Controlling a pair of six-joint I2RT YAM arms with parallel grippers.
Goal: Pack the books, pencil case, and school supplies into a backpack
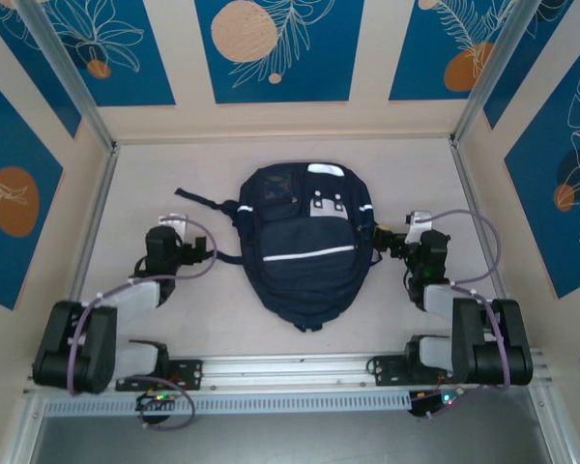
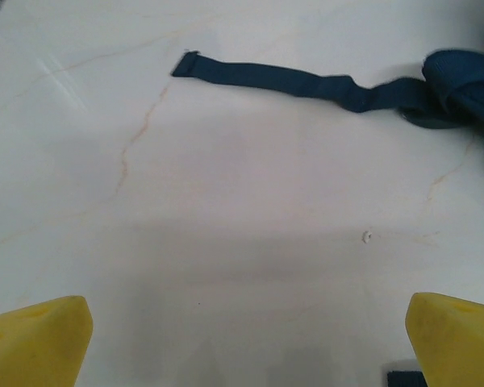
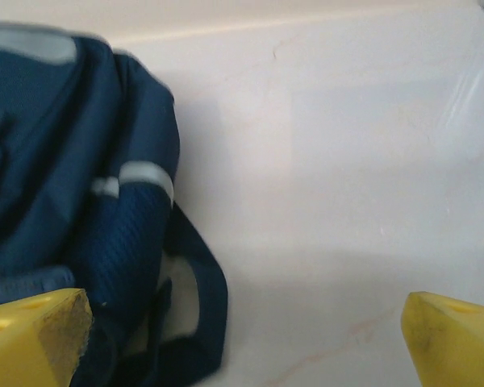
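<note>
The dark navy backpack (image 1: 304, 246) lies flat in the middle of the table, white stripes and buckles facing up, apparently closed. My left gripper (image 1: 176, 224) hovers just left of it, open over bare table (image 2: 246, 339), with one loose strap (image 2: 290, 81) stretched out ahead. On the backpack's right side my right gripper (image 1: 419, 222) is open too (image 3: 246, 339); the bag's side (image 3: 81, 161) and a strap loop (image 3: 206, 322) sit by its left fingertip (image 3: 32, 330), nothing between the fingers. The books, the pencil case and the school supplies are out of view.
The pale marbled tabletop (image 1: 145, 184) runs to blue-patterned walls (image 1: 14, 193) on three sides. An aluminium rail (image 1: 290, 367) with both arm bases lines the near edge. Another strap (image 1: 198, 198) trails from the backpack's upper left.
</note>
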